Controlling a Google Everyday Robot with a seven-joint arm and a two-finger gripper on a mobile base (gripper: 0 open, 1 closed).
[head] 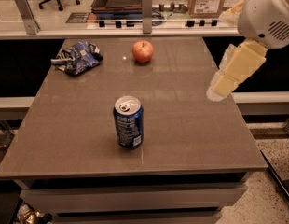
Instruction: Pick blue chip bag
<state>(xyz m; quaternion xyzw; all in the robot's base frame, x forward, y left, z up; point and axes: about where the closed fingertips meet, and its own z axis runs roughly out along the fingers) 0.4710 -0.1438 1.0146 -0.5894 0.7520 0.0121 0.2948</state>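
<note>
The blue chip bag (77, 57) is a crumpled dark-blue foil bag with white markings. It lies flat at the far left of the brown table (182, 125). My arm comes in from the upper right, and its pale gripper (216, 91) hangs over the table's right edge, far to the right of the bag. The gripper holds nothing that I can see.
A red apple (142, 51) sits at the far middle, right of the bag. An upright blue soda can (128, 121) stands near the table's centre front. A glass rail with metal posts (146, 6) runs behind the table. A cardboard box (207, 0) stands beyond it.
</note>
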